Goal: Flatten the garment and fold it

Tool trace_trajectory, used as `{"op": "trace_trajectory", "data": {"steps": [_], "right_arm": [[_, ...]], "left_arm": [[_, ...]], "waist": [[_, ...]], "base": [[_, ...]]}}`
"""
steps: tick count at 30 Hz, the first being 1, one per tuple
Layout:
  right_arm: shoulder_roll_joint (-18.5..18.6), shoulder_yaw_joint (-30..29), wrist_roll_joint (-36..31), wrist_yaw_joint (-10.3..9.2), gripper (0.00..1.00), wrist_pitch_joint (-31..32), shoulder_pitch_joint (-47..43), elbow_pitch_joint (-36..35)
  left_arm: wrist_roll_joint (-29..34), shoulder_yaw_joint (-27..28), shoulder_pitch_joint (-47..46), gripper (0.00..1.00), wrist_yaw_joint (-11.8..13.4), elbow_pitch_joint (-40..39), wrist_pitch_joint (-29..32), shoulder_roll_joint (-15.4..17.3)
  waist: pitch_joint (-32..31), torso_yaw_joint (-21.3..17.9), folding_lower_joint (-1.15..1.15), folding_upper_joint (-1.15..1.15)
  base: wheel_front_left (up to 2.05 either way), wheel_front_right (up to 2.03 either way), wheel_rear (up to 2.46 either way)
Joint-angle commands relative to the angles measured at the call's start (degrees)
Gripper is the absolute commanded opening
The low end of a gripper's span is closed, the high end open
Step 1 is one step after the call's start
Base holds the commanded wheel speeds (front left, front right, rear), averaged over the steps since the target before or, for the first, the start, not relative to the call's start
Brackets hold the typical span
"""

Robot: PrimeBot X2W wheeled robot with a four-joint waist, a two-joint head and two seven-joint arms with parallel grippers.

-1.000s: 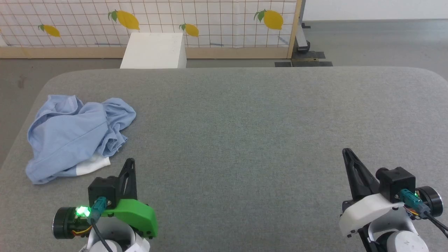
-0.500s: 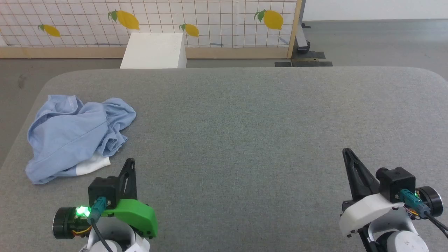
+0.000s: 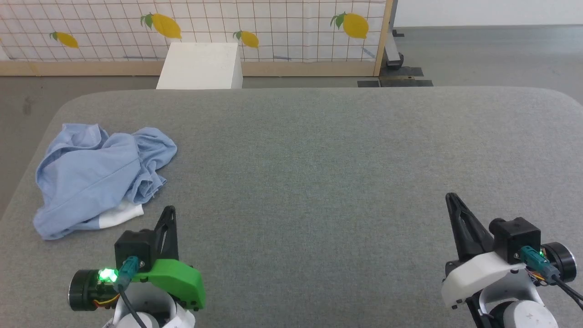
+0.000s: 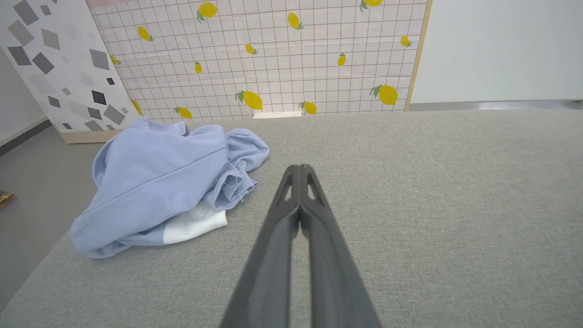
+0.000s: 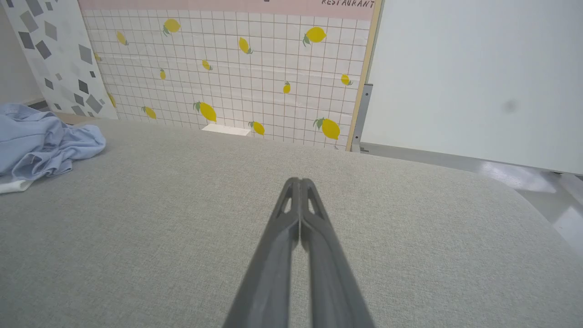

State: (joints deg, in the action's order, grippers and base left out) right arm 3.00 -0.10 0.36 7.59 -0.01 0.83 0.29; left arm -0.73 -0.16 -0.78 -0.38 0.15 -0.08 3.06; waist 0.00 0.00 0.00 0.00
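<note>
Polo shirt (image 3: 100,177) hasn't budged over the last second, and neither have my arms, so zero change to report. It sits crumpled in a heap at the left side of the grey padded table (image 3: 319,150), with a white bit poking out on the near edge. Left gripper (image 3: 169,210) is parked just beside it, fingers pressed together, holding nothing. Right gripper (image 3: 451,197) is well apart on the other side, also pinched closed and empty. I reckon flattening hasn't started, and the left arm looks like the obvious first reach.

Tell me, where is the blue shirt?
In the head view the crumpled garment lies far left on the gray table, just beyond the left tool.
</note>
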Motion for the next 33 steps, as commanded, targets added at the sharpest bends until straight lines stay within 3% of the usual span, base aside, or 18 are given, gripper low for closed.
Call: {"op": "trace_trajectory", "data": {"steps": [1, 19, 20, 33], "right_arm": [[-0.13, 0.1, -0.36, -0.1, 0.0, 0.01, -0.83, -0.29], [-0.13, 0.1, -0.36, -0.1, 0.0, 0.01, -0.83, -0.29], [0.0, 0.0, 0.01, 0.0, 1.0, -0.01, 0.0, 0.0], [0.01, -0.45, 1.56, -0.01, 1.0, -1.09, -0.41, 0.72]], "left_arm": [[0.73, 0.16, 0.78, 0.0, 0.38, -0.15, 0.08, -0.18], [0.73, 0.16, 0.78, 0.0, 0.38, -0.15, 0.08, -0.18], [0.0, -0.02, 0.0, 1.0, 0.0, 0.0, 0.0, 0.0], [-0.81, -0.56, -0.03, 1.0, 0.05, 0.88, -1.07, 0.0]], "waist": [[0.0, 0.0, 0.0, 0.0], [0.0, 0.0, 0.0, 0.0], [0.0, 0.0, 0.0, 0.0], [0.0, 0.01, 0.0, 0.0]], "base": [[0.0, 0.0, 0.0], [0.0, 0.0, 0.0], [0.0, 0.0, 0.0], [0.0, 0.0, 0.0]]}}
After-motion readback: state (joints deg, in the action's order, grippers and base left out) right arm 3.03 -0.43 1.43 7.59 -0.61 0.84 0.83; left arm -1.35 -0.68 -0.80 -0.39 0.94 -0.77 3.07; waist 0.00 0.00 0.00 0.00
